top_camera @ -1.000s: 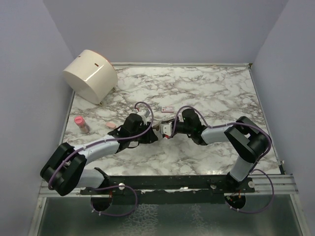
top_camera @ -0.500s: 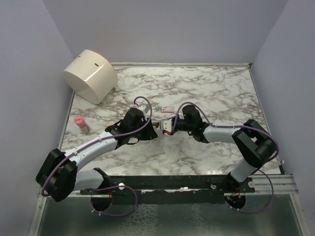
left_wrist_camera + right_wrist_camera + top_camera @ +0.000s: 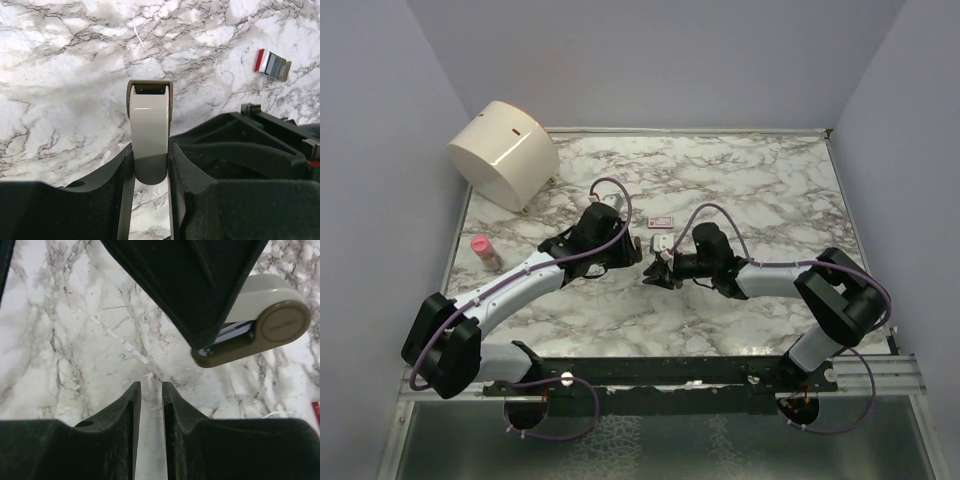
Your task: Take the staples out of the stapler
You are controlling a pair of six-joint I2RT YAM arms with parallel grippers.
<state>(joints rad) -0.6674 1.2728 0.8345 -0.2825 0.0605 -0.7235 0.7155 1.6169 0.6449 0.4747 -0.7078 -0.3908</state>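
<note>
Jaws, left gripper (image 3: 150, 148): clamped on the 2 long sides of the stapler (image 3: 149, 131), a cream cap over a brown base.
Jaws, right gripper (image 3: 151, 386): drawn to a narrow slit with only marble showing through it, so nothing is held.
Stapler position: over the marble table (image 3: 750, 190), between the 2 grippers. In the right wrist view its end with the round disc (image 3: 281, 323) sticks out past the left fingers.
Staples: no loose strip is visible. A dark, silvery slot (image 3: 234, 330) sits between cap and base, and I cannot tell if a strip is inside.
Step in hand: probably drawing the right gripper back, away from the stapler.
Doing it well: keep the left clamp firm and level. If the right gripper returns, line its fingers up with that slot and pull straight along the stapler's length, working low over the marble so a freed strip does not scatter.
Risk: a sideways tug could twist the stapler in the left pads.
Writing: none is readable. The disc's relief is blurred, and the red-edged silvery tile (image 3: 272, 65) shows no legible print.
</note>
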